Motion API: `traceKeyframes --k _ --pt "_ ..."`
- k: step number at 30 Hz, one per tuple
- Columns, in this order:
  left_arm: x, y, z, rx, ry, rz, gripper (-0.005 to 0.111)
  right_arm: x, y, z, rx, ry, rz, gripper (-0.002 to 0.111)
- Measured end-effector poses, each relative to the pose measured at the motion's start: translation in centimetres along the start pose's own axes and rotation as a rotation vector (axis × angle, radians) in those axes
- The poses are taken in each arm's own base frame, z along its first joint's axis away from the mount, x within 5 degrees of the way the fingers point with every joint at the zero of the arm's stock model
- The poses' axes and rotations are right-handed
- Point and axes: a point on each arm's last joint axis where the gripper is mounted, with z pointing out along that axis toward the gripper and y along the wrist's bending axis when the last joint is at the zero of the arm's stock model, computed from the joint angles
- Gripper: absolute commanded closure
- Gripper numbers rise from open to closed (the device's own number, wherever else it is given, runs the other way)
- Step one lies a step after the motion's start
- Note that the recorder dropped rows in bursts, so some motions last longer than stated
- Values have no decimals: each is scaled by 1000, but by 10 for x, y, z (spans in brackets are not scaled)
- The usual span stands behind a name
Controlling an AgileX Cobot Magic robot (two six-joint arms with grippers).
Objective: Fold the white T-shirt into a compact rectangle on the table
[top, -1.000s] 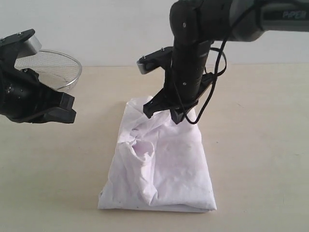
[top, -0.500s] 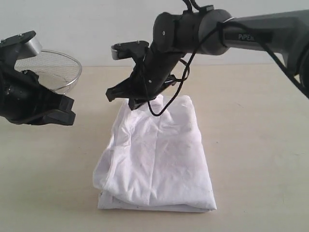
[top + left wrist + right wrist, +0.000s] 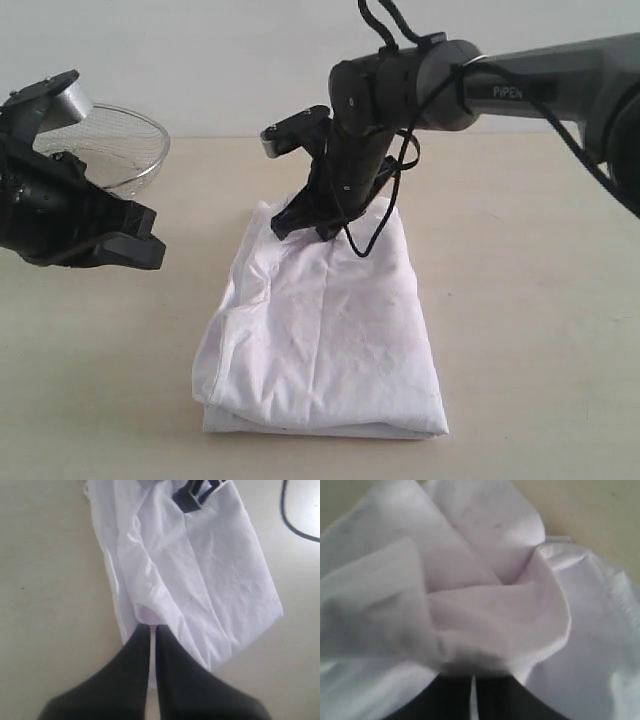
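Two hands were in play, but only one was on cloth. The shirt (image 3: 320, 340) lay mid-counter (image 3: 540, 300) as a rough folded rectangle. Its long sides ran from the near edge toward the far edge, with the layers stacked unevenly at the near end and bulging on the left. The right hand (image 3: 318, 228) was down at the shirt's far end, jaws drawn together on a bunched fold. In its wrist view the cloth puckered at the tips. The left hand (image 3: 140, 248) hung over bare counter toward the left edge, apart from the shirt, jaws pressed nearly together and holding nothing. A basket (image 3: 110, 145) sat behind it near the far edge.

The risk, as I judged it, was a one-point pinch with nothing pinning the near end. Any pull toward an edge would likely drag the whole stack or peel the top layer open, undoing the rectangle. Letting go while raised would likely leave a peaked ridge at the far end.
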Motion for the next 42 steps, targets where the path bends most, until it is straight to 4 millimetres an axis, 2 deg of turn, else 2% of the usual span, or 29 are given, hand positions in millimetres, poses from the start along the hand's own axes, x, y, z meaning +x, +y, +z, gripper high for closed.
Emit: traceKeyframes --k 4,10,13,17,20,24,27,30,34,38,42 --pt "0 -3 1 43 -14 4 102 -7 -19 12 31 -124 59 109" --pt "1 -3 3 46 -39 16 102 -33 -31 -3 12 -343 165 109" --pt "-1 -2 3 32 -64 14 102 -38 -28 -9 -24 -335 172 109" --pt "-6 -1 6 36 -106 33 102 -30 -26 -24 -33 -200 117 109" --pt "-8 1 21 96 -107 29 102 -23 -28 -46 1 -111 91 109" --pt "-3 -2 56 202 -42 27 102 -15 -31 -78 48 -14 64 109" --pt "7 -4 84 231 39 23 102 -10 -32 -85 66 45 48 109" --pt "20 -7 109 245 128 22 102 -3 -32 -77 62 112 35 109" --pt "36 -4 128 223 212 18 102 13 -30 -44 50 180 26 109" --pt "53 8 132 126 262 15 102 26 -30 -14 39 197 29 109" --pt "66 14 132 94 289 -18 102 34 -43 6 32 191 97 109"
